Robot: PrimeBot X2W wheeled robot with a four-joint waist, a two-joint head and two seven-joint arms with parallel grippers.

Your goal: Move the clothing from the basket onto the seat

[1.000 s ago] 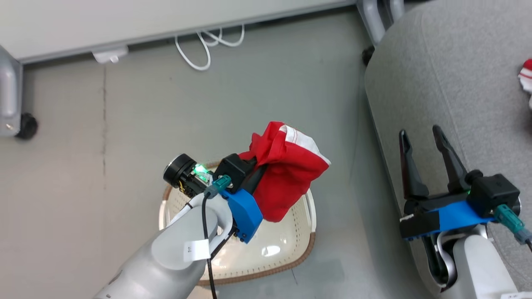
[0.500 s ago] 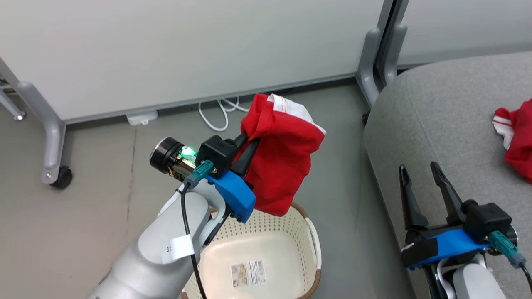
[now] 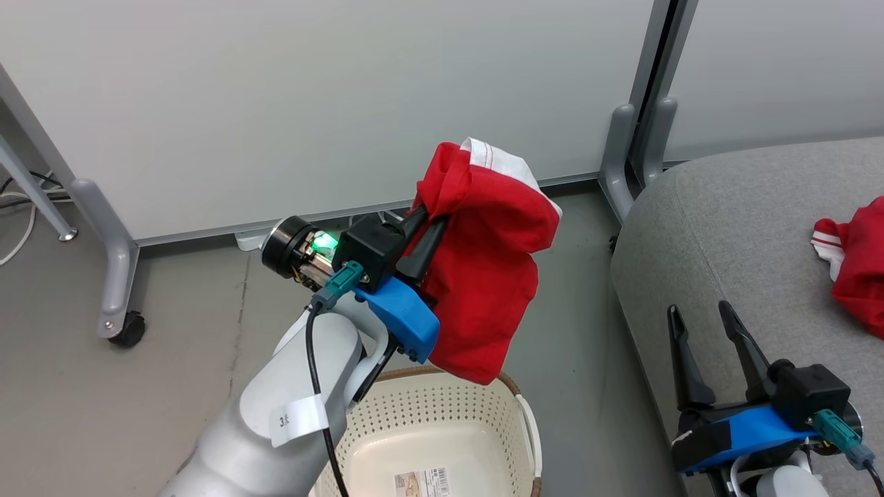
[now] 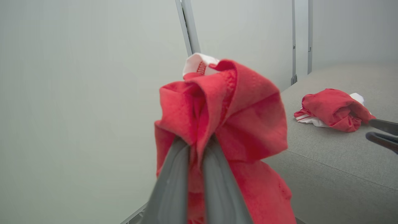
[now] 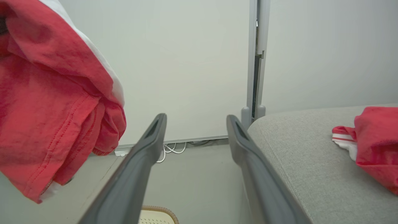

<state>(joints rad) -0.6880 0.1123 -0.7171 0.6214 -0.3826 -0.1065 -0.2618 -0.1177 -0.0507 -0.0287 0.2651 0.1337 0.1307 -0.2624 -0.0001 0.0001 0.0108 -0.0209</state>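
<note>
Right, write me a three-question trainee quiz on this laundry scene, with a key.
1. True or false: the left gripper is shut on a red garment held up out of the basket.
2. Where does the other red garment lie? A) in the basket B) on the floor C) on the grey seat
3. Fill in: the right gripper is ___ and holds nothing.

Key: 1 true; 2 C; 3 open.
</note>
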